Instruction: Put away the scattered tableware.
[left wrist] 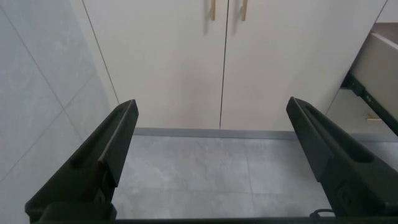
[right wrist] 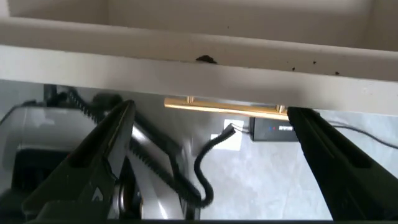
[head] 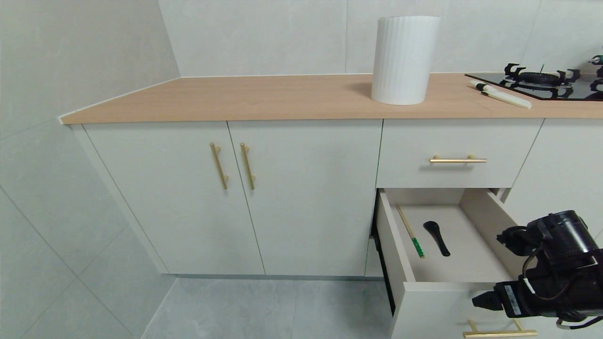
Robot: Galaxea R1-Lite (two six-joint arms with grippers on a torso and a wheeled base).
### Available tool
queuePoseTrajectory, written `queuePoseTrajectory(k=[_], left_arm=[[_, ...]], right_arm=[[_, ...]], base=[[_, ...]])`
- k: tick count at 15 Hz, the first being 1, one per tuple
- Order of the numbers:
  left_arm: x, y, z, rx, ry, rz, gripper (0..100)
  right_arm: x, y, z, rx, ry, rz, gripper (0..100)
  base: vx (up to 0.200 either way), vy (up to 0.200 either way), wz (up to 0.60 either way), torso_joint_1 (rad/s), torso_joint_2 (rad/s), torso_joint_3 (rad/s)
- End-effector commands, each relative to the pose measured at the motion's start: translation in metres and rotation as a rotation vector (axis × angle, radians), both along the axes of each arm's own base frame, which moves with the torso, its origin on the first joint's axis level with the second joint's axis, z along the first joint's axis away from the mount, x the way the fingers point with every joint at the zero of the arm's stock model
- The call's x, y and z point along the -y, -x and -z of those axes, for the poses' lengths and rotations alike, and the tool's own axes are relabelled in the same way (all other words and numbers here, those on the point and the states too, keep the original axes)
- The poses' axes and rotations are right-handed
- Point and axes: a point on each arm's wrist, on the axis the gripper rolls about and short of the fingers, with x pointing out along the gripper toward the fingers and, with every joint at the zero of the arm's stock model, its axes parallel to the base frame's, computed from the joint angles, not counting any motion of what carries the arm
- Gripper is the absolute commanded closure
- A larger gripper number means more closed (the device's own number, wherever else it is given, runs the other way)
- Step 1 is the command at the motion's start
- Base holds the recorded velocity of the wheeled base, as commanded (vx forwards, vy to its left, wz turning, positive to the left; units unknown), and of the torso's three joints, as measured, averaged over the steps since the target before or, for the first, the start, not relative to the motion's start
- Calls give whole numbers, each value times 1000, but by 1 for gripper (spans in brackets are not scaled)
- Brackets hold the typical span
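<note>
- In the open drawer [head: 490,221]: chopsticks [head: 411,231], black spoon [head: 436,238]. Stowed.
- On surface [head: 264,96], far right: white knife [head: 501,94], likely still to stow.
- Left pincer [left wrist: 211,109], right pincer [right wrist: 211,124]: both gaping, empty.

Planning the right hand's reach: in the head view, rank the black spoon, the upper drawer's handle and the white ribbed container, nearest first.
1. Black spoon, in the open drawer beside the right hand.
2. Upper drawer's handle, above the open drawer.
3. White ribbed container, on the countertop, farthest back.
</note>
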Motion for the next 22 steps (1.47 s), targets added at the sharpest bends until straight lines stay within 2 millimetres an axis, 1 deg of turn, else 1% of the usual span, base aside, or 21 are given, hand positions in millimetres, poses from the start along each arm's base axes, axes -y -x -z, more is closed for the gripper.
queuePoseTrajectory(k=[1, 2, 3, 4, 5, 6, 7, 10, 12, 14, 18, 19, 20, 22], left_arm=[[0, 0, 0, 0, 0, 0, 0], [0, 0, 0, 0, 0, 0, 0], [0, 0, 0, 0, 0, 0, 0], [0, 0, 0, 0, 0, 0, 0], [0, 0, 0, 0, 0, 0, 0], [0, 0, 0, 2, 0, 0, 0], [0, 0, 0, 2, 0, 0, 0], [0, 0, 0, 0, 0, 0, 0], [0, 0, 0, 0, 0, 0, 0], [0, 0, 0, 0, 0, 0, 0], [0, 0, 0, 0, 0, 0, 0], [0, 0, 0, 0, 0, 0, 0], [0, 0, 0, 0, 0, 0, 0], [0, 0, 0, 0, 0, 0, 0]], right_arm=[[-3, -17, 15, 17, 0, 1, 0], [-3, -26, 20, 49, -4, 6, 0], [2, -38, 23, 100, -8, 28, 0], [4, -42, 25, 112, -9, 36, 0], [9, -61, 31, 151, -14, 57, 0], [9, -65, 34, 150, -9, 58, 0], [13, -83, 35, 173, -9, 71, 0], [17, -125, 42, 217, -16, 88, 0], [20, -144, 46, 238, -19, 99, 0], [23, -165, 46, 278, -28, 104, 0], [23, -192, 55, 312, -40, 103, 0], [22, -193, 55, 314, -40, 101, 0], [21, -203, 62, 350, -44, 105, 0], [22, -211, 69, 426, -51, 112, 0]], base=[[0, 0, 0, 0, 0, 0], [0, 0, 0, 0, 0, 0], [0, 0, 0, 0, 0, 0], [0, 0, 0, 0, 0, 0], [0, 0, 0, 0, 0, 0], [0, 0, 0, 0, 0, 0], [0, 0, 0, 0, 0, 0], [0, 0, 0, 0, 0, 0], [0, 0, 0, 0, 0, 0], [0, 0, 0, 0, 0, 0], [0, 0, 0, 0, 0, 0], [0, 0, 0, 0, 0, 0], [0, 0, 0, 0, 0, 0], [0, 0, 0, 0, 0, 0]])
